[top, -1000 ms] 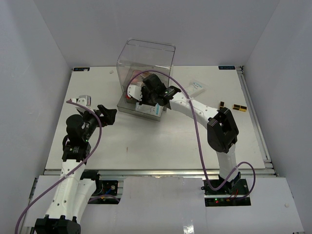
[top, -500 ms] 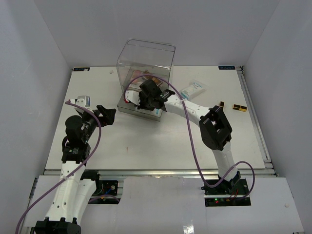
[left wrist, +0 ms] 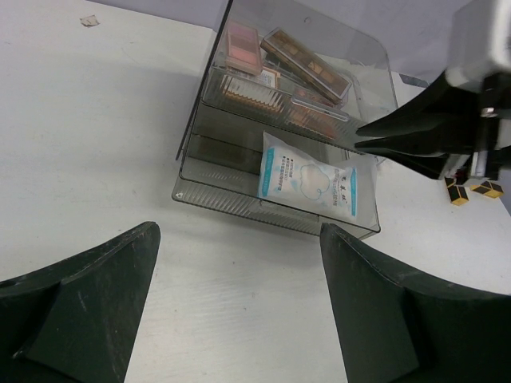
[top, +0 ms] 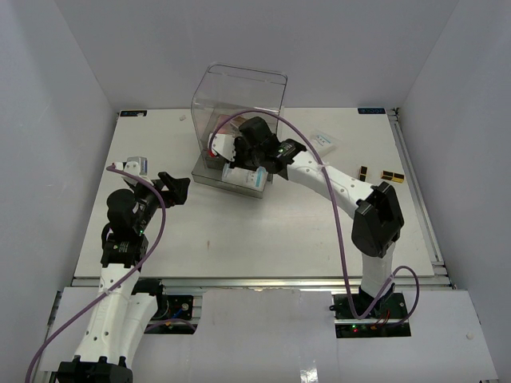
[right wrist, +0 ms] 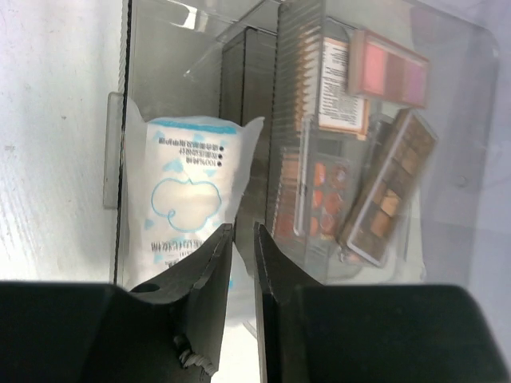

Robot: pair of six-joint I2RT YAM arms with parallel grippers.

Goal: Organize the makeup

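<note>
The makeup lies mostly in the clear drawer box (top: 239, 88). A white-and-blue packet (top: 239, 175) (left wrist: 307, 177) (right wrist: 188, 199) rests in the pulled-out lower drawer. A pink palette (left wrist: 242, 44) (right wrist: 391, 70) and a brown palette (left wrist: 307, 68) (right wrist: 391, 199) lie in the tray above it. My right gripper (top: 249, 158) (left wrist: 359, 137) (right wrist: 242, 231) hovers at the tray's edge, just over the packet's end; its jaws stand shut to a thin slit with nothing between them. My left gripper (top: 172, 187) (left wrist: 239, 231) hangs wide open over bare table, left of the box.
A second packet (top: 323, 140) lies on the table to the right of the box. Small black-and-gold pieces (top: 391, 175) (left wrist: 471, 190) sit farther right, near the table's edge. The right arm's purple cable arches over the box front.
The right gripper has drawn slightly back and up from the drawer, and that arm's elbow has swung out to the right. The left arm has not moved.
</note>
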